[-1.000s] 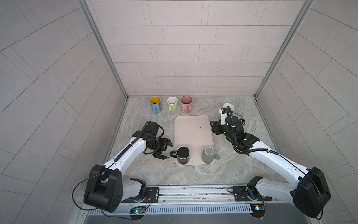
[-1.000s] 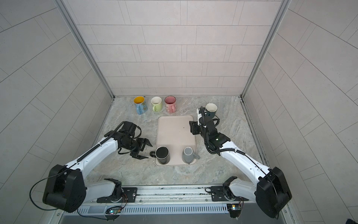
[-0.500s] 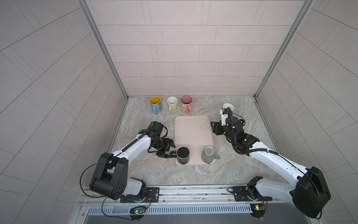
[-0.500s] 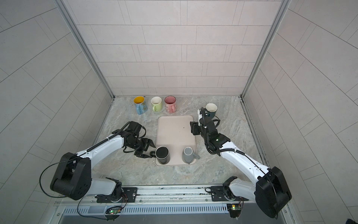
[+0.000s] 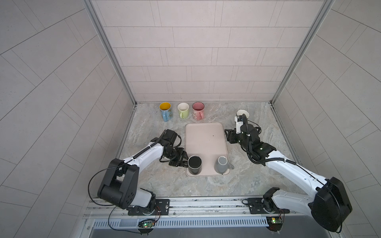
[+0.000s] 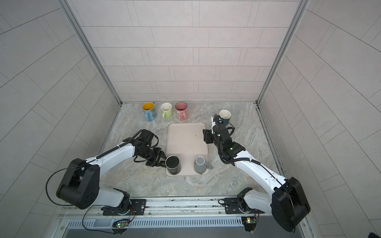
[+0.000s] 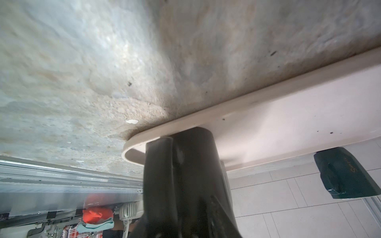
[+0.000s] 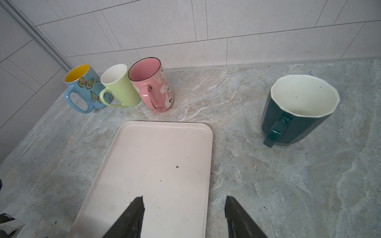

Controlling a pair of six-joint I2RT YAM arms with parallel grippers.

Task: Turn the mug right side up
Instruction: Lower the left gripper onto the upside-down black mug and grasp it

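Observation:
A black mug (image 5: 194, 164) (image 6: 172, 163) stands on the front left corner of the pale pink tray (image 5: 204, 134). Its upper face is dark with a thin pale ring, so it looks bottom up. A grey mug (image 5: 221, 165) stands beside it on the tray, handle to the right. My left gripper (image 5: 182, 160) (image 6: 160, 158) lies low against the black mug's left side, fingers either side of its handle. In the left wrist view the black mug (image 7: 191, 164) fills the jaws, dark on dark. My right gripper (image 8: 184, 203) (image 5: 228, 137) hangs open over the tray's (image 8: 154, 154) right edge, holding nothing.
Upright mugs line the back wall: a blue butterfly one (image 5: 165, 111), a green one (image 5: 183, 110) and a pink one (image 5: 198, 110). A teal mug (image 8: 299, 109) (image 6: 224, 116) stands at the back right, just behind my right wrist. Walls close in on three sides; a metal rail runs along the front.
My left gripper has slid right along the table up to the black mug, and its jaws have narrowed round the handle. The right arm has barely moved.

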